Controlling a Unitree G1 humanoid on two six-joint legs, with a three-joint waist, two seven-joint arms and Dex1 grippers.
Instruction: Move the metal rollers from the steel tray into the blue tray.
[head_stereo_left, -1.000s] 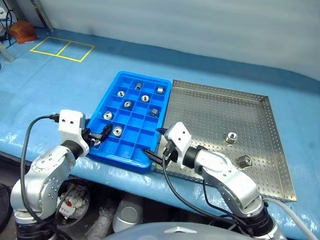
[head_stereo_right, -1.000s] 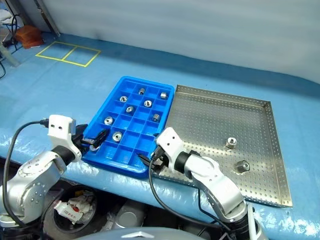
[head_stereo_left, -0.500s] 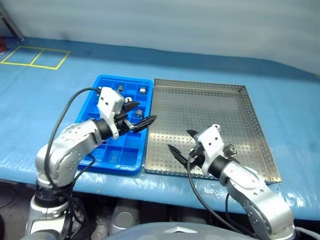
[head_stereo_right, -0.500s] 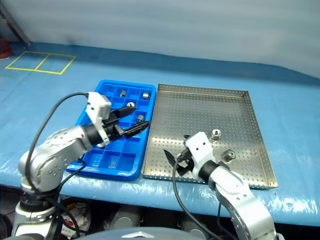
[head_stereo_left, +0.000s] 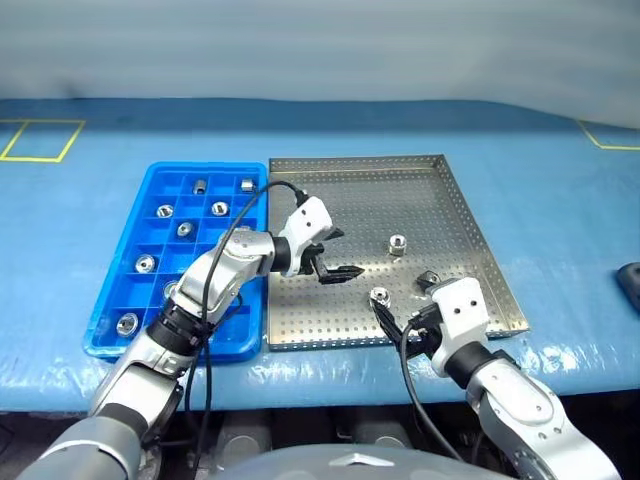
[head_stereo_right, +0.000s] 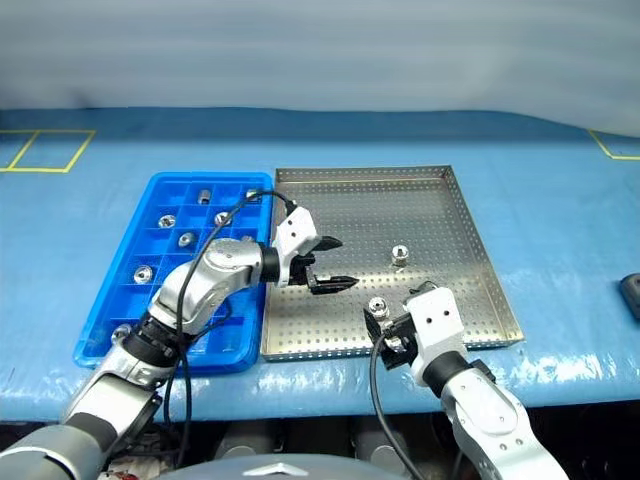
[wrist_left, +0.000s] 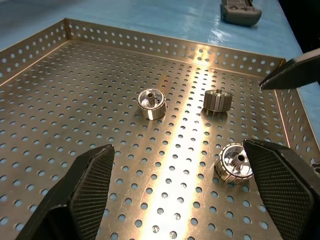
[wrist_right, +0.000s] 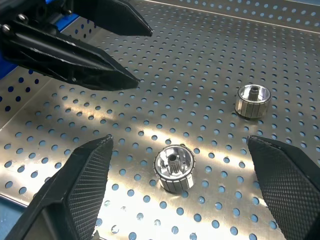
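- I see a large flat silver steel tray (head_stereo_left: 420, 190) with a perforated floor and low rim, lying on a blue-covered bench. Its left edge sits just beside the other tray.
- The bright blue plastic tray (head_stereo_left: 110, 300) with its grid of small square compartments lies on my left. I count about nine small shiny metal rollers (head_stereo_left: 185, 229) already in separate compartments, so I judge most of the job done.
- My left arm reaches across from over the blue tray. Its left gripper (head_stereo_left: 335, 258) hovers over the steel tray's middle, jaws spread wide, carrying nothing.
- My right gripper (wrist_right: 180, 145) sits at the near edge of the steel tray, jaws also spread wide and empty.
- Three rollers are left on the steel floor: one upright near the middle (head_stereo_left: 396, 244), one lying on its side toward the right rim (head_stereo_left: 427, 279), one upright (head_stereo_left: 379, 296) at the near edge, between my right gripper's fingers but not yet gripped.
- I judge three transfers remain.
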